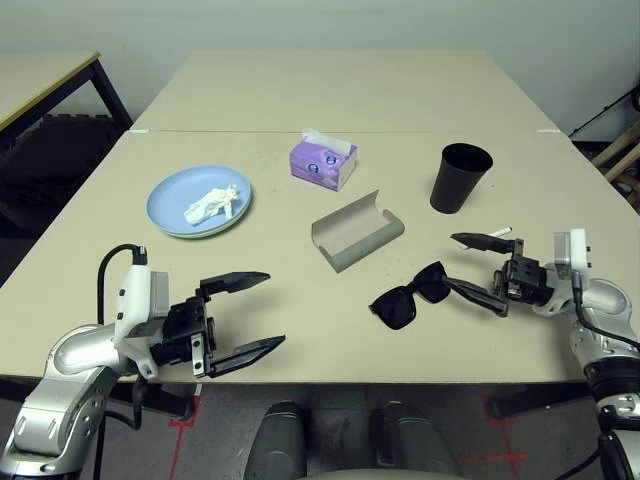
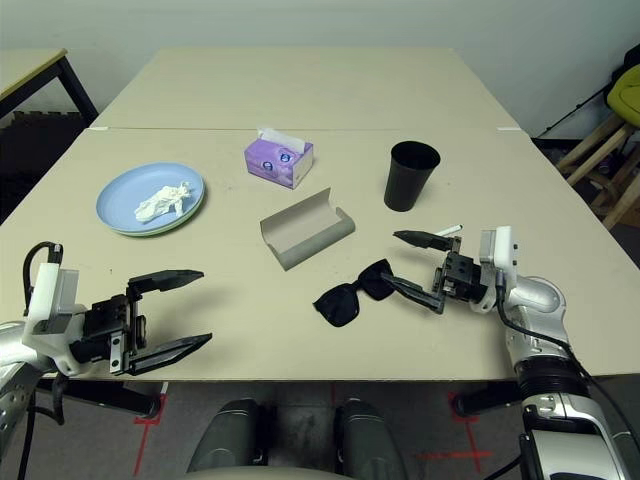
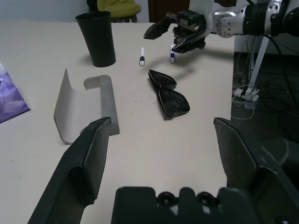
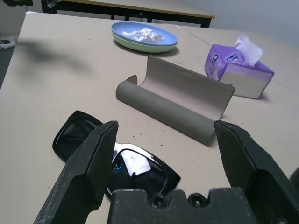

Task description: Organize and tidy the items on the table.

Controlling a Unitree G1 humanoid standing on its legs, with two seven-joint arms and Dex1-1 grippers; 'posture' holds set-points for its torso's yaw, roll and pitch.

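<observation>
— What are you seeing for finishes?
— You have a smooth, matt beige table with fine dark specks near the sunglasses, whose black lenses are glossy and mirror light. At 11 o'clock from them, the grey case looks like matt card or felt.
— And the rest?
— You'll find the cup dull black plastic, the plate smooth and faintly shiny, the tissue on it crumpled soft paper, and the purple box printed cardboard.
</observation>
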